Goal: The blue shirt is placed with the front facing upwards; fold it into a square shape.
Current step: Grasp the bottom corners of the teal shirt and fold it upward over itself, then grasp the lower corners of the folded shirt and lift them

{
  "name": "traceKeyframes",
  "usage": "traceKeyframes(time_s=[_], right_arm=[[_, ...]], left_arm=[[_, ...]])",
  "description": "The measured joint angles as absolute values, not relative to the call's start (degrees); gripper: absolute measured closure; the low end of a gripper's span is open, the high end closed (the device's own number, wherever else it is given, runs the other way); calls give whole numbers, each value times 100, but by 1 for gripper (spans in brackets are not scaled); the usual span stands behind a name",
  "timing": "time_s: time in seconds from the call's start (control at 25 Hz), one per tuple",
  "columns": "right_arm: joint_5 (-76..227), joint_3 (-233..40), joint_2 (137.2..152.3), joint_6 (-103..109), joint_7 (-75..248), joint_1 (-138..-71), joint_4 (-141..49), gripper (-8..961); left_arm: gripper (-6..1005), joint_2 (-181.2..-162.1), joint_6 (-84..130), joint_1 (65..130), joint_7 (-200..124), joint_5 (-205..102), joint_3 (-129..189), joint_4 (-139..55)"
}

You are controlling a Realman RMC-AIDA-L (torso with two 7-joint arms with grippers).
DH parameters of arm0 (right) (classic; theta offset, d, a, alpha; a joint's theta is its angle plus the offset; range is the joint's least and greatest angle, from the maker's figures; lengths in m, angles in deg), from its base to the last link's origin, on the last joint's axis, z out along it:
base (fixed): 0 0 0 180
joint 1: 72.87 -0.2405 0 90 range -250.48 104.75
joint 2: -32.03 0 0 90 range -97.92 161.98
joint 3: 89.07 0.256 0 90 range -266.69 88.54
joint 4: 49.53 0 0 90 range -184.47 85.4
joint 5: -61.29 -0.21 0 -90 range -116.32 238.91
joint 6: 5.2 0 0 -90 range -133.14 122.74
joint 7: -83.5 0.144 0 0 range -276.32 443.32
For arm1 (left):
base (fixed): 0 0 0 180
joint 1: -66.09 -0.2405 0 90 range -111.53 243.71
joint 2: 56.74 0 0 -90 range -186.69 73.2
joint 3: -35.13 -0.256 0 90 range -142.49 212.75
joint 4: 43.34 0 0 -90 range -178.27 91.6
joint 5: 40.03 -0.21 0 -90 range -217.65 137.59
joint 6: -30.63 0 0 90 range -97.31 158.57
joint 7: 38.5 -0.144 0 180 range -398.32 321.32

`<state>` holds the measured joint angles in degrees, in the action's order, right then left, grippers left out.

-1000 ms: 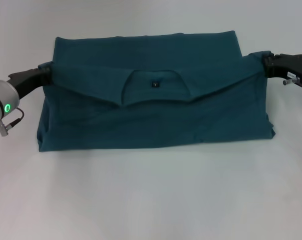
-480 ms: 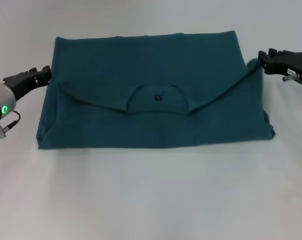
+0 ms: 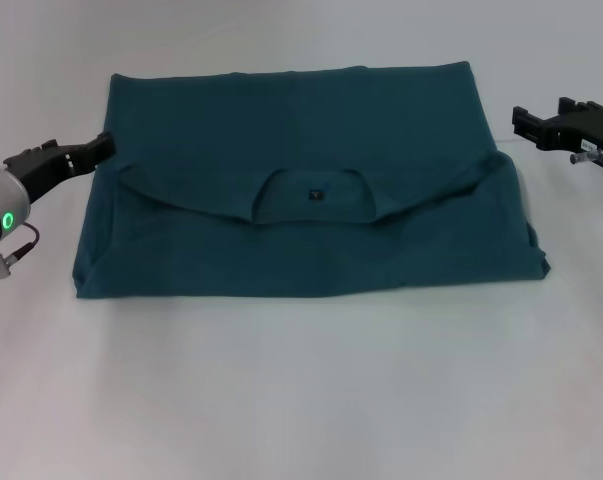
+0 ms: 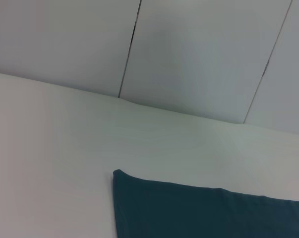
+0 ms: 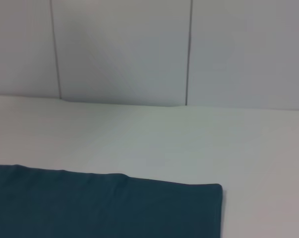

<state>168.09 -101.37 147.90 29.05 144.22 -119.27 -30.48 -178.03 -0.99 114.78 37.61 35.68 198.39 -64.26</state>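
Teal-blue shirt point(image 3: 301, 130) folded, collar flap atop, flat on table point(image 3: 301, 400); left gripper point(image 3: 93, 150), right gripper point(image 3: 523, 124) spread, empty.

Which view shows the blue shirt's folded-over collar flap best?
The head view: the whole blue shirt lies folded on the white table, collar flap and neck label on top, the left gripper and right gripper beside its edges. Each wrist view shows only one plain teal corner.
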Motion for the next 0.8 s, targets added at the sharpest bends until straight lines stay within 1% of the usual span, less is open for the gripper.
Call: traceKeyframes(time_s=[0.12, 0.32, 0.4, 0.48, 0.6, 0.8], right_arm=[[16772, -10144, 14789, 2854, 14460, -11934, -3048, 243], [16765, -10152, 14788, 2801, 14560, -11942, -3031, 41], [16764, -10183, 14793, 2737, 14606, -11944, -3011, 38], [16763, -10237, 14828, 2689, 14667, -11942, -2961, 34], [16766, -10304, 14853, 2760, 14795, -11915, -2880, 29], [16832, -11107, 14993, 3146, 15670, -11617, -2292, 23]], left_arm=[[287, -17796, -109, 11472, 3762, 3573, 19849, -6425], [110, -17789, -136, 11456, 3780, 3617, 19846, -6449], [110, -17785, -124, 11452, 3909, 3617, 19856, -6473], [111, -17771, -118, 11437, 4132, 3618, 19838, -6508], [111, -17719, -192, 11375, 4596, 3600, 19691, -6575], [113, -17596, -850, 11027, 5798, 3567, 18880, -6868]])
